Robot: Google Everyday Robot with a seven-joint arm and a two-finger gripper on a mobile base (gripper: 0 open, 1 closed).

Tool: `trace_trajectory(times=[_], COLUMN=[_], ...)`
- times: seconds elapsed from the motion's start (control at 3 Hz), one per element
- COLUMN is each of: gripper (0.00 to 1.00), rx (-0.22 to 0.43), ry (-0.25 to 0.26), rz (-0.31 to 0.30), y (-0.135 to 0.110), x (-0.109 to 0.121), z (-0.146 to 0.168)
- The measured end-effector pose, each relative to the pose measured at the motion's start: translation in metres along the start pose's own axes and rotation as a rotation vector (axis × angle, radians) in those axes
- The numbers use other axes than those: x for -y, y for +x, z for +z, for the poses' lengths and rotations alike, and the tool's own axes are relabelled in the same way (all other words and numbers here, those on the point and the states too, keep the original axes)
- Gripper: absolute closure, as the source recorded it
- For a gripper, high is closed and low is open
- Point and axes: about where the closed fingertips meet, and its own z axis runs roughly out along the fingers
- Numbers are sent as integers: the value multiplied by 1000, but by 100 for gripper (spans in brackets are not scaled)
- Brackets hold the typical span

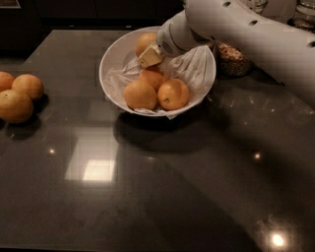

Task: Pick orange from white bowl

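Camera view is showing the gripper [150,56] reaching into the white bowl [110,64] on the dark worktop [172,187], sitting just beside the pale orange [144,41] lying at the bowl's back. Its jaws are closed. Three deeper-coloured fruits [140,94] are lying in front.

We take this for a kitchen. The worktop [147,197] is a dark, polished stone top, and dark cupboard fronts [98,10] run behind its far edge. A jar of grain [231,59] stands toward the far right corner, and loose fruit [19,96] lies at the left edge. The pincer [150,56] reaches into the white bowl [110,64] near the far edge.
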Motion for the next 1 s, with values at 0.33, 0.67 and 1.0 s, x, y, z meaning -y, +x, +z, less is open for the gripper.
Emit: trace_trajectory(times=[0.33, 0.67, 1.0], gripper=[100, 100, 100], rx=[99, 194, 256], ry=[-19, -81, -172], rz=[-18, -39, -93], y=[-11, -17, -15], x=[0, 1, 4], z=[-31, -63, -89])
